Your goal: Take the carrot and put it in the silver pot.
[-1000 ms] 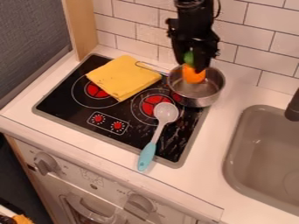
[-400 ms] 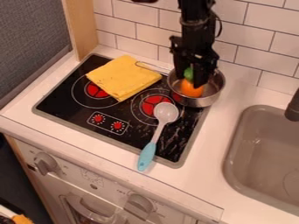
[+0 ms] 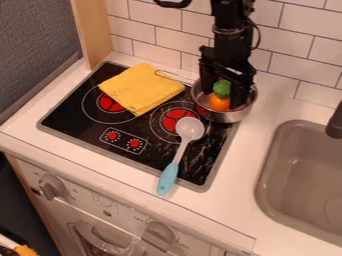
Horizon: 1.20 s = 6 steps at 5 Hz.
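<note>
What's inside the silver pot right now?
The carrot is in the silver pot, its orange body low and its green top up, with the tool open around it. The pot's bottom beneath the carrot is covered, so I can't tell what's there.

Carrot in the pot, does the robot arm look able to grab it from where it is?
Likely yes. The gripper is down at the pot, its open fingers on either side of the carrot, and nothing seems to lie between.
</note>
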Tool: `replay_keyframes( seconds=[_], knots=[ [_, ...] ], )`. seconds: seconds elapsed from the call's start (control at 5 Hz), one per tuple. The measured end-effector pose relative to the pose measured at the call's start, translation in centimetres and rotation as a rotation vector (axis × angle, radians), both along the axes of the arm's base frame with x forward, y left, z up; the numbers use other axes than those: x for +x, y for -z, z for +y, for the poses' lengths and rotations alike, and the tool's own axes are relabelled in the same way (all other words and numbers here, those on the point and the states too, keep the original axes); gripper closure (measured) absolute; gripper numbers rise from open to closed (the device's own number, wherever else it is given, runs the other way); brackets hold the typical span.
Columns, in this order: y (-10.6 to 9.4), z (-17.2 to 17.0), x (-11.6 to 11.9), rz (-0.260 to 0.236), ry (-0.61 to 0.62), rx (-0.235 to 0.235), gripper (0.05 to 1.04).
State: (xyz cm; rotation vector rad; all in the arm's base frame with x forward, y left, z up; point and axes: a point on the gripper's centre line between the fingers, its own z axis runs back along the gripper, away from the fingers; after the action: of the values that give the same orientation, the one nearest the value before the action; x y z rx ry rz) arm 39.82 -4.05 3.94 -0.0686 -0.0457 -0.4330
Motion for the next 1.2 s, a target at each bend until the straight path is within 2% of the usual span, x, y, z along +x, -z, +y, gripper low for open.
replay_keyframes(
  seconds=[0.2, 0.4, 0.6, 0.8, 1.2],
  knots=[
    [-3.7, 0.3, -0.8, -0.077, -0.055, 0.036, 0.079],
    [-6.2, 1.1, -3.0, -0.095, -0.172, 0.113, 0.083],
    [-6.2, 1.3, -4.5, -0.076, -0.241, 0.113, 0.083],
    [-5.4, 2.2, -5.2, -0.052, -0.281, 0.114, 0.083],
    [-5.4, 2.3, -5.2, -0.052, -0.285, 0.115, 0.083]
  ],
)
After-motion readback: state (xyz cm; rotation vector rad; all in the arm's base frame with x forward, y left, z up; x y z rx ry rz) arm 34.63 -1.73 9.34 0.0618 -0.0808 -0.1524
